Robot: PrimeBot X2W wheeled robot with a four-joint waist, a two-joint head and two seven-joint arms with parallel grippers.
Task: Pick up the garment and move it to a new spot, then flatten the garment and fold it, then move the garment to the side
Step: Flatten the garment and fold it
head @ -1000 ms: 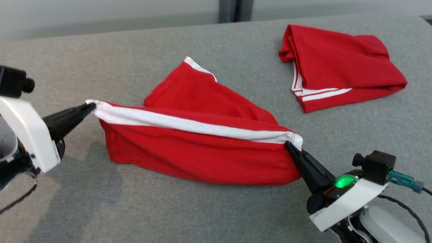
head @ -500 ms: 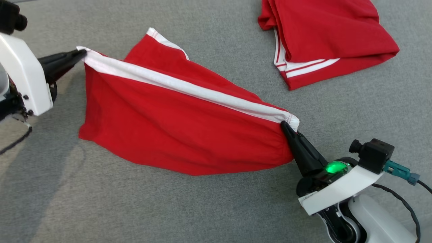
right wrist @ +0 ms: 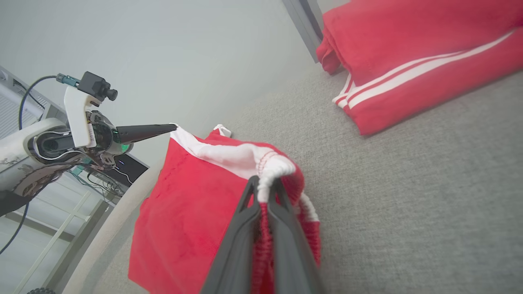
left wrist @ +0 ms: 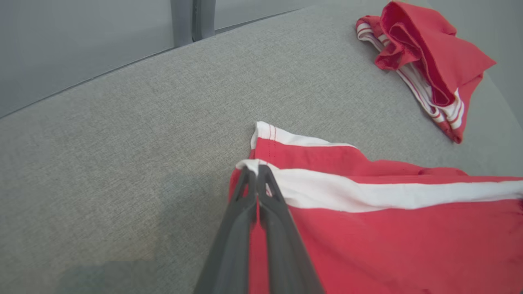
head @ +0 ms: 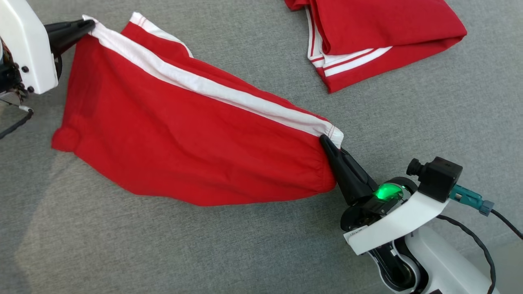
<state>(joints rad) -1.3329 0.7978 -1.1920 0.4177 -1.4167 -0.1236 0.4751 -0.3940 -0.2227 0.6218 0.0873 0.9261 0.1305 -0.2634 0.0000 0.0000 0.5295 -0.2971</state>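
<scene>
In your head view, the garment (head: 184, 134) was stretched over the grey surface (head: 245, 253), its white-banded long edge running from upper left to lower right. The left gripper (head: 88, 25) and the right gripper (head: 325, 141) each clenched one end of that band (the small label (head: 354, 234) on the right wrist was unreadable). Your left wrist view showed the fingers pinching the white corner. Your right wrist view showed bunched hem clamped, with the folded red garment (right wrist: 408, 49) well apart.
</scene>
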